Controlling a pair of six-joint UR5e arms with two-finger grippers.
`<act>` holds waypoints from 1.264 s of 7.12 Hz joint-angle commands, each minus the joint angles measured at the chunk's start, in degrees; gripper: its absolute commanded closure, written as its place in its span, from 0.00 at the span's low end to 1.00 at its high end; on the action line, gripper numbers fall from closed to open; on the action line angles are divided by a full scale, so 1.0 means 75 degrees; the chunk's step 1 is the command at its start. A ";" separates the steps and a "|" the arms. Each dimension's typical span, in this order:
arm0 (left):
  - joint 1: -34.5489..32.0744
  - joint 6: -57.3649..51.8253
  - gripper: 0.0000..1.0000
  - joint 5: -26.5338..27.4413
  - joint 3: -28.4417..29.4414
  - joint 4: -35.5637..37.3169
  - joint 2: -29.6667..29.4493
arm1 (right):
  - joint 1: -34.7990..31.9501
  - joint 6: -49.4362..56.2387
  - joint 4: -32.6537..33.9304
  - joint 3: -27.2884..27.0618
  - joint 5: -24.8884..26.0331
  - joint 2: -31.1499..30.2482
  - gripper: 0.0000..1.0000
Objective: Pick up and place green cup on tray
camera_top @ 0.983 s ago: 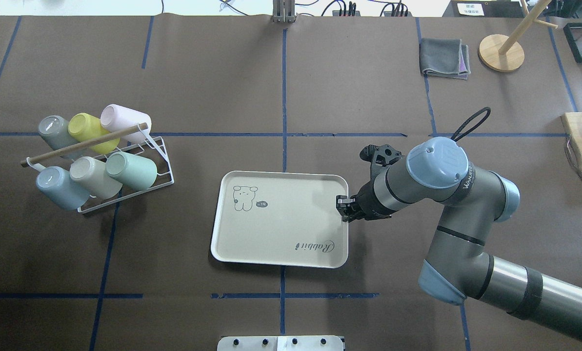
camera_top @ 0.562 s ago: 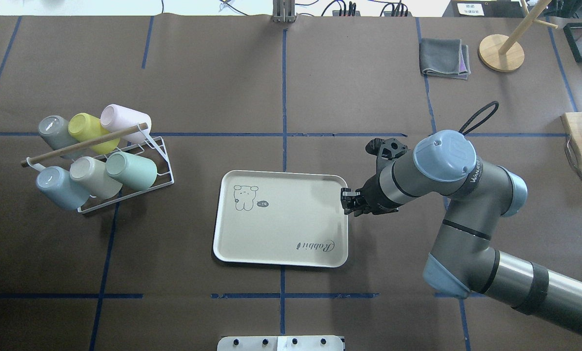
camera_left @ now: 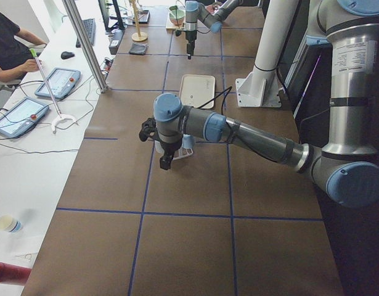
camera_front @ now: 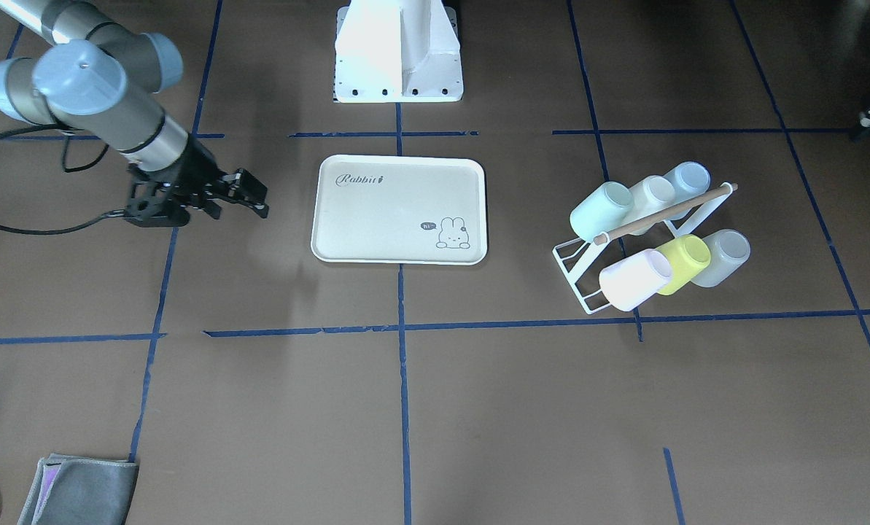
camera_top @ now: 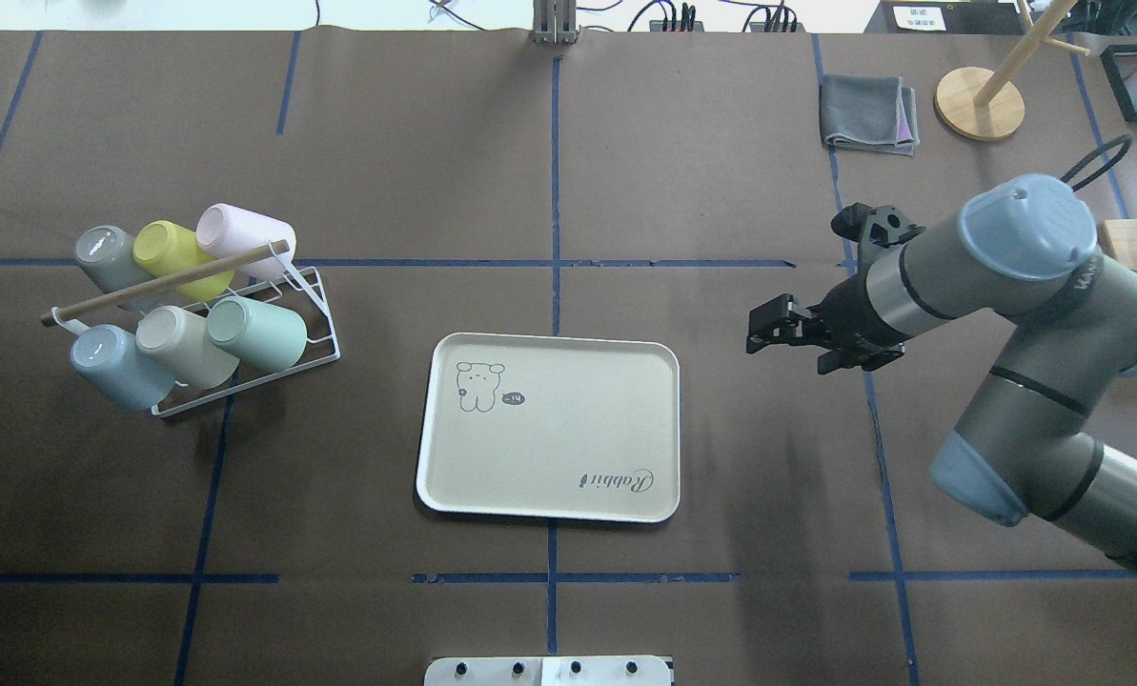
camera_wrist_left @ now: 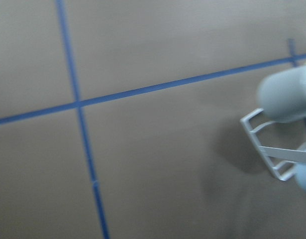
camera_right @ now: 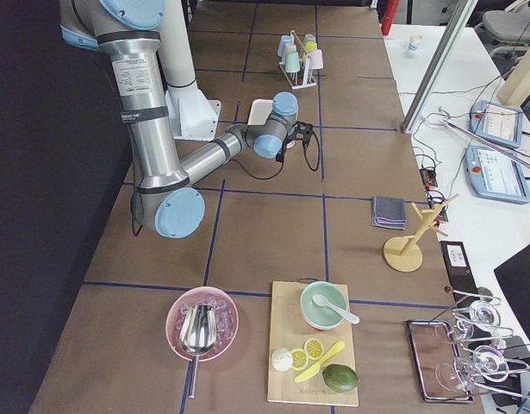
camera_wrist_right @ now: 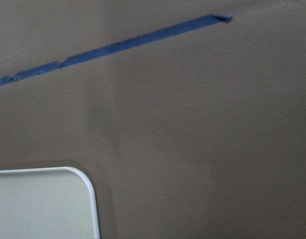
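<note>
- The right gripper [camera_top: 761,332] hangs off the tray's right side, well clear of the rim. Its jaws are parted and it holds nothing. Less than a second ago it sat right against that short edge.
- The tray [camera_top: 568,448] lies a shade straighter than it did a second ago, its left end swung slightly. I judge that the right gripper has nudged it square, let go and backed away.
- The left gripper [camera_left: 166,161] shows in the side view and at the edge of the front view, beyond the rack from the tray. I cannot tell whether it is open or closed. Its wrist camera catches just a corner of the rack and blurred cups.
- The green cup [camera_top: 261,333] lies on its side in the white wire rack [camera_top: 328,335], well apart from the tray on the robot's left. It is at the end of its row nearest the tray, beside a beige cup [camera_top: 182,345].
- The tray is bare and seems ready, but the pick has not begun. The left arm looks the better placed to take the cup.
</note>
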State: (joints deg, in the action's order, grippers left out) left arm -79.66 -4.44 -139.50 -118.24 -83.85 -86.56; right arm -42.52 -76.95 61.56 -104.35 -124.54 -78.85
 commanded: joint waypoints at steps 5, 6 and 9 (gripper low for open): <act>0.3936 0.0428 0.00 0.3887 -0.1837 0.1560 -0.2489 | -0.1034 0.1857 -0.0063 -0.0407 -0.0060 -0.1803 0.00; 0.4800 0.0336 0.00 0.4462 -0.1837 0.2545 -0.3507 | -0.1045 0.1881 -0.0074 -0.0406 -0.0059 -0.1838 0.00; 0.6782 0.0312 0.00 0.7725 -0.1779 0.2811 -0.3600 | -0.1232 0.1940 -0.0075 -0.0395 -0.0047 -0.1920 0.00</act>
State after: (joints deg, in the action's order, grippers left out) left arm -35.33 -1.85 -92.25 -131.85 -64.09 -113.26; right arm -50.82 -62.70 61.00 -107.30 -124.93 -92.84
